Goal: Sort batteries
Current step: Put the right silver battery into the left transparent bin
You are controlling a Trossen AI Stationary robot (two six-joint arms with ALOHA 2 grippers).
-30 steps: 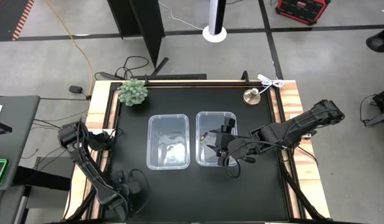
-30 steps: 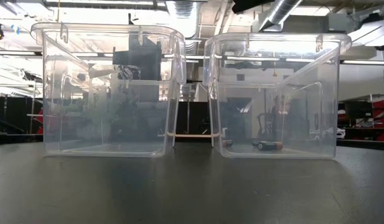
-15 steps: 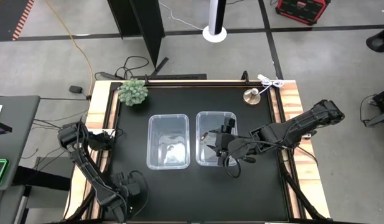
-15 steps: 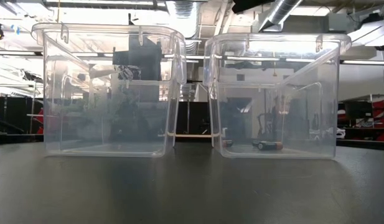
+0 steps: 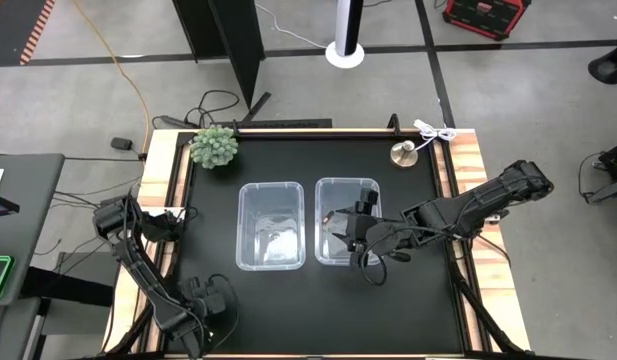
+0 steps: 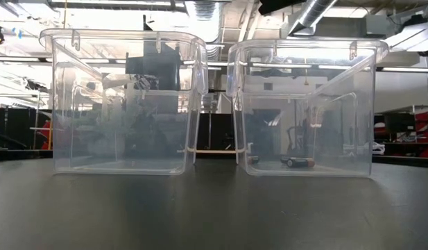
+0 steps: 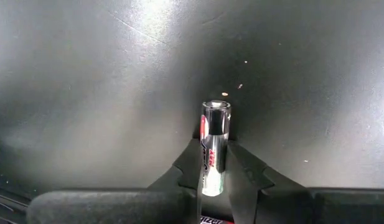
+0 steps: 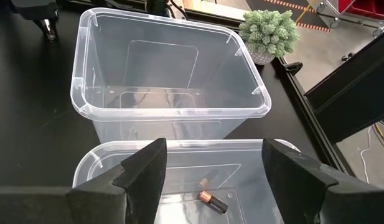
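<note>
Two clear plastic bins stand side by side mid-table: the left bin [image 5: 271, 228] and the right bin [image 5: 340, 222]. A dark battery with a copper end [image 8: 211, 201] lies on the right bin's floor, and the low view shows small batteries [image 6: 297, 162] there. My left gripper [image 5: 213, 300] is at the table's near left corner, shut on a silvery battery with a red label [image 7: 215, 146]. Over the right bin hovers my right gripper [image 8: 213, 149], open with nothing between its fingers. My left gripper pinches the silvery battery's sides [image 7: 211, 171] between its two fingers [image 7: 244, 168]. The battery lies along the fingers, and its free end [image 7: 215, 107] sticks out past the fingertips toward the black table. Whether that end touches the table I cannot tell.
A small green plant [image 5: 214, 148] stands at the far left corner. At the far right are a round metal object [image 5: 404, 153] and a white cable [image 5: 435, 132]. The black tabletop [image 5: 288, 310] runs in front of the bins.
</note>
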